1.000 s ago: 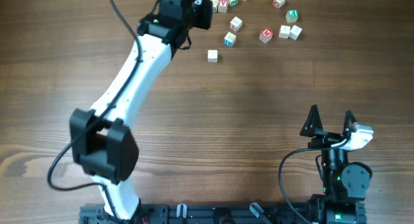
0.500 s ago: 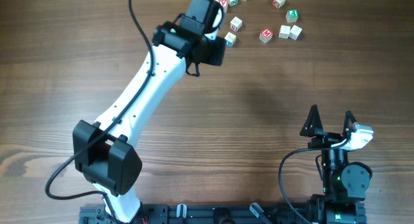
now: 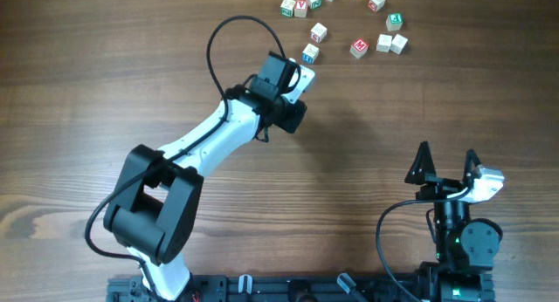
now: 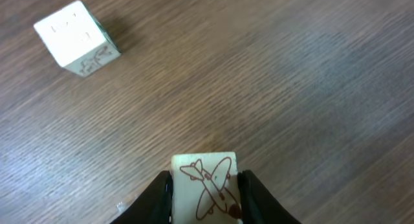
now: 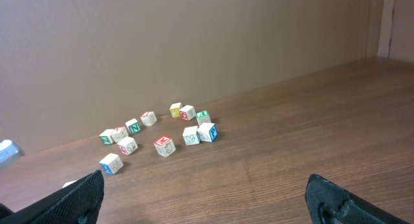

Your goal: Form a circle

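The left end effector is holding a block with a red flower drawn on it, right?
Not quite. The left end effector is holding a block, but the drawing on it is a reddish airplane, not a flower. The left wrist view shows it.

Fourteen small wooden letter cubes show in all. Thirteen lie on the one wooden table; the overhead view gives twelve of them and the right wrist view all thirteen. The fourteenth, a cube with a red aeroplane drawing, sits between the fingers of the left gripper. The left wrist view takes in only two of the fourteen. One cube with a red M can be made out. There are two robot arms, the left arm and the right arm. Each carries one two-finger gripper, the right gripper being the second.
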Robot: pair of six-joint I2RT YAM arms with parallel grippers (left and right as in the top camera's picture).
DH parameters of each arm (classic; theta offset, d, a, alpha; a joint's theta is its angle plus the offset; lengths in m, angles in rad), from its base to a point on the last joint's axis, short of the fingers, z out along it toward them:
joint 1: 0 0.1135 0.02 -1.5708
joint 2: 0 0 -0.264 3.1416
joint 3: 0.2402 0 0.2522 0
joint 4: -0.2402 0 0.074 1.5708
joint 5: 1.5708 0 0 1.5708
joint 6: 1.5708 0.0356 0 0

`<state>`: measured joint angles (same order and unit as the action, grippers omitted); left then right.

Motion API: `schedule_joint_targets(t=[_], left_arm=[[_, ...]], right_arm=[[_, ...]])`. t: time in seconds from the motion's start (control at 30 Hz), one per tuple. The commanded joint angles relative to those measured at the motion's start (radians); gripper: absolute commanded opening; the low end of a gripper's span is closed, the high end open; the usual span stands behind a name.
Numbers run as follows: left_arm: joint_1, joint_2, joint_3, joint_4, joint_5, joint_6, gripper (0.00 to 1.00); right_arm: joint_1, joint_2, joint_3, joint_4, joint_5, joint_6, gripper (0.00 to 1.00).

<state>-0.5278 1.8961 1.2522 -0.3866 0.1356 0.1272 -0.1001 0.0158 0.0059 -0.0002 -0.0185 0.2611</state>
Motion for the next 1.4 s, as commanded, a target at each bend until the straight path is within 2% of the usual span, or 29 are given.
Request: schedule_joint_targets(t=[0.0,0.07,0.2,0.33,0.43,0.53,0.63,0.8,1.07,1.17,1.37], left_arm=[[0.002,0.008,-0.058,0.102,0.024,0.019,0.27],[0.002,0.022,-0.066,0.138,0.019,-0.047,0.27],[0.002,0.056,-0.07,0.197,-0.085,-0.222,0.27],[0.002,0.091,-0.07,0.227,-0.109,-0.299,0.26],[0.002,0.112,-0.071,0.237,-0.201,-0.375,0.25],[0.002,0.119,-0.071,0.245,-0.196,-0.357,0.25],[0.002,0.119,-0.071,0.245,-0.116,-0.203,0.26],[0.002,0.119,-0.071,0.245,0.011,-0.024,0.29],[0.01,0.119,-0.071,0.257,0.029,0.052,0.3],[0.028,0.119,-0.071,0.253,0.059,0.042,0.3],[0.079,0.119,-0.071,0.278,0.058,-0.156,0.27]], right_arm=[[-0.004,-0.005,-0.001,0.004,-0.005,0.004,1.0],[-0.004,-0.005,-0.001,0.004,-0.005,0.004,1.0],[-0.004,-0.005,-0.001,0.004,-0.005,0.004,1.0],[-0.004,-0.005,-0.001,0.004,-0.005,0.004,1.0],[-0.004,-0.005,-0.001,0.004,-0.005,0.004,1.0],[-0.004,-0.005,-0.001,0.004,-0.005,0.004,0.99],[-0.004,-0.005,-0.001,0.004,-0.005,0.004,1.0],[-0.004,-0.005,-0.001,0.004,-0.005,0.004,1.0],[-0.004,-0.005,-0.001,0.004,-0.005,0.004,1.0],[-0.004,-0.005,-0.001,0.004,-0.005,0.004,1.0],[-0.004,-0.005,-0.001,0.004,-0.005,0.004,1.0]])
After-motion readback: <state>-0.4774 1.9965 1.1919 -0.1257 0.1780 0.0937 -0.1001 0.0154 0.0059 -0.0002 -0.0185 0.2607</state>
